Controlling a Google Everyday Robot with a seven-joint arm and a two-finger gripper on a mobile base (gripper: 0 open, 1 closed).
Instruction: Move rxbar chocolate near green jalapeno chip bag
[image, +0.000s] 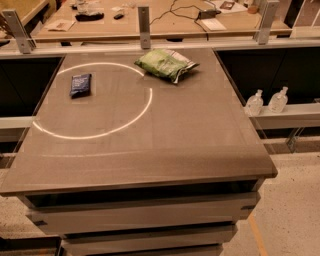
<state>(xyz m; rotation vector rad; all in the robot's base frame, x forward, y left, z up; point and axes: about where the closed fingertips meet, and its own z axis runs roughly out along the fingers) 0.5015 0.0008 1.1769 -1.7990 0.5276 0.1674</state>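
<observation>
- The chocolate bar cannot be seen anywhere in the camera view, so where it is cannot be told.
- The green chip bag (166, 64) lies flat on the far part of the table (175, 150), a little right of the middle. Its white-and-dark printed end points to the right.
- The bag's left end sits at the far right arc of a white circle (150, 102) marked on the tabletop. Most of the bag is outside that ring.
- The gripper is outside the camera view, so whether its jaws are apart or together cannot be told.
- A small dark blue packet (80, 84) lies inside the circle near its far left side, well apart from the bag.
- Behind the table's far edge stands an upright metal post (144, 20), just beyond the bag.
- On a ledge to the right of the table stand two clear bottles (254, 103) (278, 99), side by side.
- Further back is a wooden bench (165, 27) with cables and papers on it.
</observation>
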